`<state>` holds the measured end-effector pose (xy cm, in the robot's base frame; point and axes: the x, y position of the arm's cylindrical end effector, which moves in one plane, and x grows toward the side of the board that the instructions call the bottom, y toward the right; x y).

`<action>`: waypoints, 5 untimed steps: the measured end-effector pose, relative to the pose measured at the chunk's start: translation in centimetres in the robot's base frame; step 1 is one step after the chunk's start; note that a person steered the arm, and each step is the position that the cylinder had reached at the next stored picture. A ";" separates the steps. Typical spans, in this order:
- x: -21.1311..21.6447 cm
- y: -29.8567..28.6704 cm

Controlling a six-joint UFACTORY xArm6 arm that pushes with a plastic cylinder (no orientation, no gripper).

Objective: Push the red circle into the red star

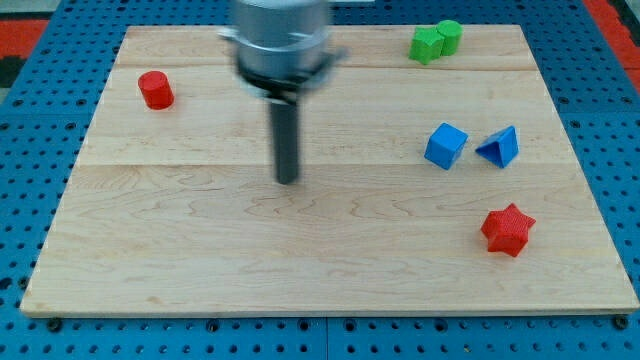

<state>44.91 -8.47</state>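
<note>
Centrally on wooden worktop (200, 260): my tip (288, 180), bare rod, no hand, touching nothing. Red circle (155, 90) well off toward view's upper left; red star (507, 230) far toward lower right.

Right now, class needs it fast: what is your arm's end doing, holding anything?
No hand, just a rod: my tip holds nothing and touches no block, mid-board between the red circle and the red star.

Wooden board (200, 270), carrying, placed from the blue cube (446, 146): blue triangle (499, 148) just right; red star (507, 230) below-right; green blocks (435, 42) above; red circle (155, 90) far left.
</note>
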 end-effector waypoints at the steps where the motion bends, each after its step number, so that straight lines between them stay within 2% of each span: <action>1: -1.0 -9.7; 2: -1.2 -17.7; 3: -7.4 -18.7; 4: -12.2 -19.2; 5: -12.1 -12.4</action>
<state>32.81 -20.83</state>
